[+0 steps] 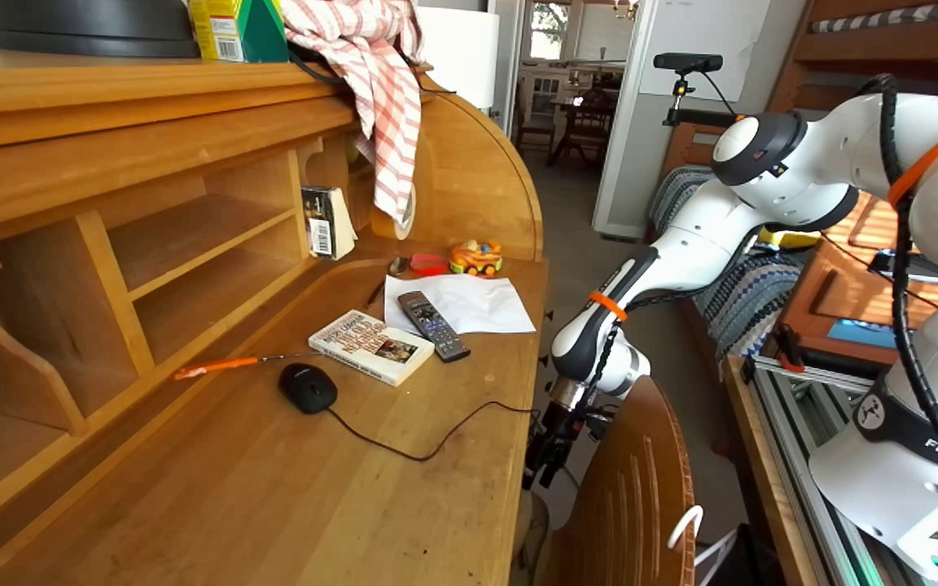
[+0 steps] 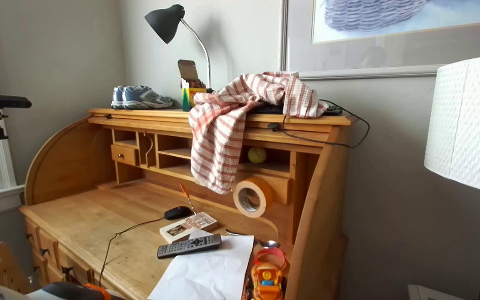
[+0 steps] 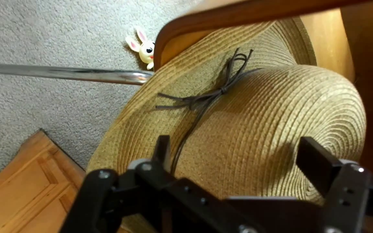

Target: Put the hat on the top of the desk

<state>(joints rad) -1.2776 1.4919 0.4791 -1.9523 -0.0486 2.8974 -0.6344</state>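
The tan straw hat (image 3: 254,116), with a dark cord tied in a bow around its crown, fills the middle of the wrist view. It lies tilted against a wooden chair, crown towards the right. My gripper (image 3: 234,139) is open over the crown, one finger by the cord and the other by the crown's top; contact cannot be told. In an exterior view the gripper (image 1: 539,478) points down between the desk's front edge and the chair back (image 1: 632,488). The honey-coloured desk (image 2: 94,216) shows in both exterior views, its raised top (image 2: 152,112) at the back.
A checked cloth (image 2: 219,146) hangs over the desk's top beside a crayon box (image 2: 192,93), shoes (image 2: 140,98) and a lamp (image 2: 165,23). On the worktop lie a mouse (image 1: 308,388), book (image 1: 371,346) and remote (image 1: 434,325). A metal rod (image 3: 76,73) runs near the hat.
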